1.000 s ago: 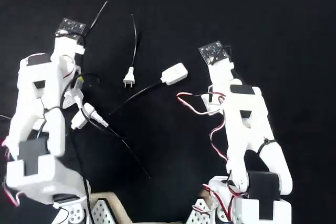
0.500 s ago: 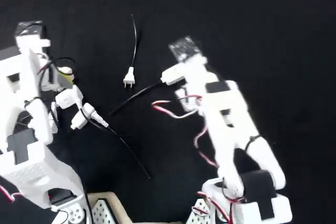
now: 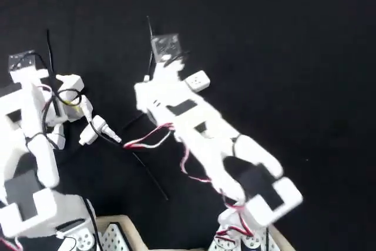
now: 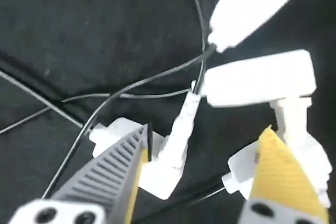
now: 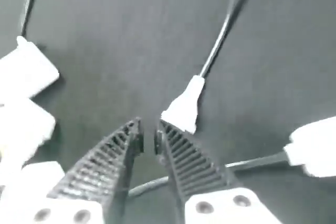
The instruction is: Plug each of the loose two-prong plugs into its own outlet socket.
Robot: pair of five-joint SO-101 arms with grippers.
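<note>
Sweeping left across the black cloth (image 3: 305, 57) since a second ago, the right arm (image 3: 200, 127) is now stretching out over the spot where the loose plug is lying, while the left arm (image 3: 29, 121) is pulling back toward its own side.

Starting at the right gripper (image 5: 150, 129): its fingers are pinching almost together, leaving just a sliver between the tips, and they are gripping nothing. Just ahead of those tips, slightly to one side, the two-prong plug (image 5: 182, 109) is lying flat on the cloth; whether it is touching a fingertip, I cannot tell. Its cord (image 5: 223, 27) is trailing away from the gripper. Farther out to the side, a white outlet socket (image 5: 314, 153) is sitting well apart from the plug, and in the high view it is peeking out beside the arm.

Over to the left gripper (image 4: 206, 128): it is gaping wide, grey finger on one side and yellow finger on the other, holding nothing. A white connector (image 4: 168, 156) is lying on the cloth in the gap below the fingers, nearer the grey one. Just beyond the fingertips a white block (image 4: 257, 80) is sitting at the connector's far end, and black cords (image 4: 131, 85) are crossing the cloth past it.
</note>
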